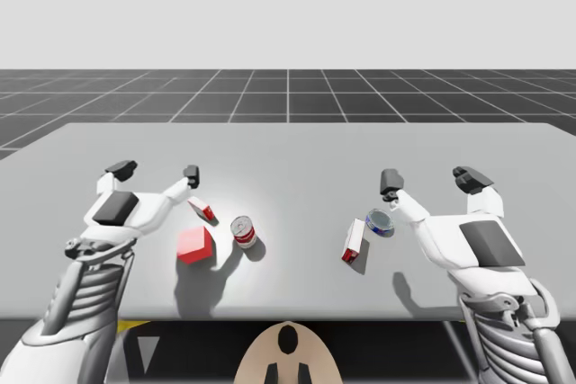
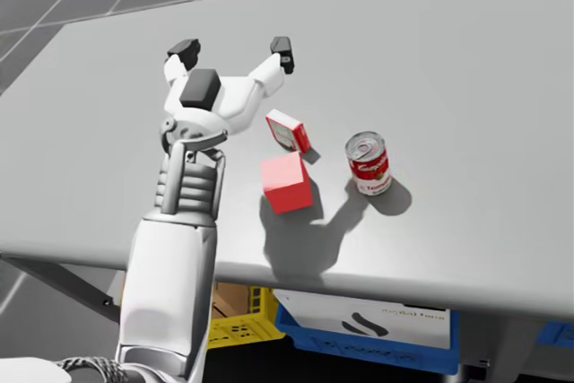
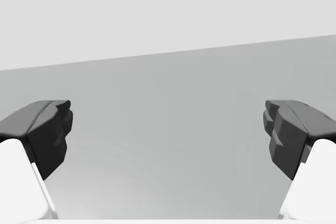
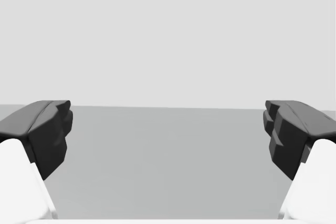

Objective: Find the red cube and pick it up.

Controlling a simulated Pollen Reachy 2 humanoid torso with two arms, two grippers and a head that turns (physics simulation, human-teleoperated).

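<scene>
1. left gripper (image 1: 156, 171) is held spread wide and released, with nothing between its dark fingers (image 3: 47, 129); bare grey table top (image 3: 168, 161) is seen ahead of it in the left wrist view.
2. in the high view the left gripper is placed over the left part of the flat grey table, with its fingers pointed toward the far edge.
3. the plain red cube (image 2: 287, 183) is found resting on the table near the front edge, just beside the left forearm on its inner side. it is not touched by either finger.
4. a small flat red-and-white box (image 2: 288, 130) is seen tilted just beyond the cube, close under the left gripper's inner finger; whether it touches the cube cannot be told.
5. a red-and-white cylindrical can (image 2: 369, 163) is stood upright near the cube, on the side away from the left arm and apart from it.
6. right gripper (image 1: 429, 178) is likewise held wide and released, empty, over the right part of the table.
7. a shallow round blue tin (image 1: 380, 222) is seen just beside the right gripper's inner finger, and a narrow red-and-white box (image 1: 354, 241) is stood next to that tin, nearer the front edge.
</scene>
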